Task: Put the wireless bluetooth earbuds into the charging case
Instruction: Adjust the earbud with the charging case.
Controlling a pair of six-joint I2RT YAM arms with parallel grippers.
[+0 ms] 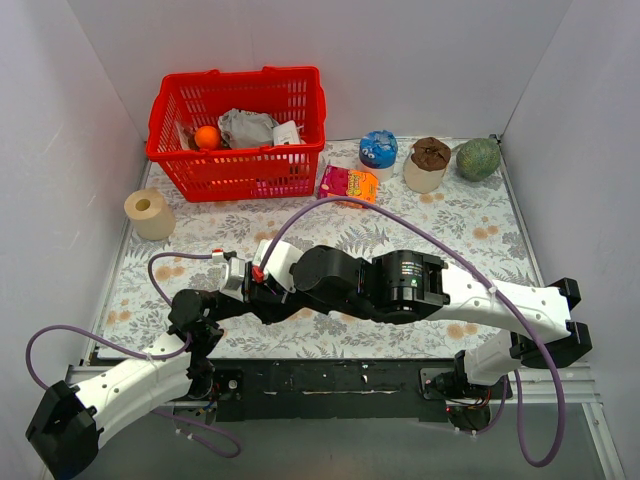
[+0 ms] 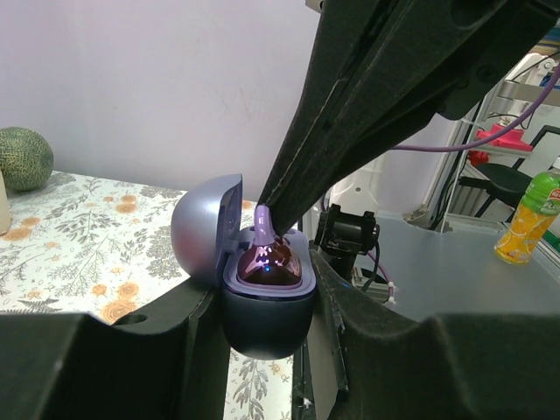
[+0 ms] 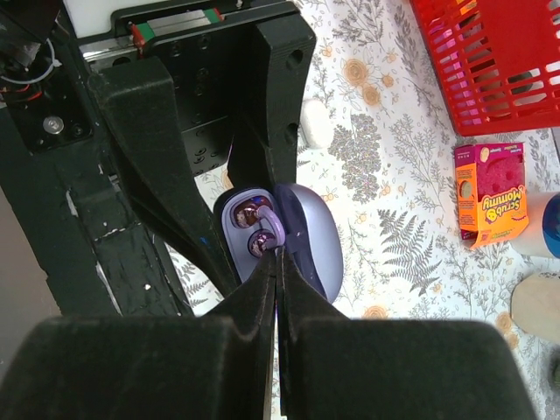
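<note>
Near the table's (image 1: 480,215) front edge, the left gripper (image 2: 265,297) clamps the open case (image 2: 262,337) by its sides, lid (image 2: 206,223) tipped back. The right gripper (image 3: 276,255), shut tight on nothing, has its tips by one bud (image 3: 273,229) at a socket. The other bud (image 3: 248,213) sits inside. Farther back lie a sponge pack (image 3: 490,191) and a red basket (image 1: 240,130).

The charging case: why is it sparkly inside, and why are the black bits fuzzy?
Left wrist view: light bounces off the glossy purple inside of the charging case, making bright spots; the left gripper sits near the lens, so it blurs. Right wrist view: the right gripper blurs likewise.
</note>
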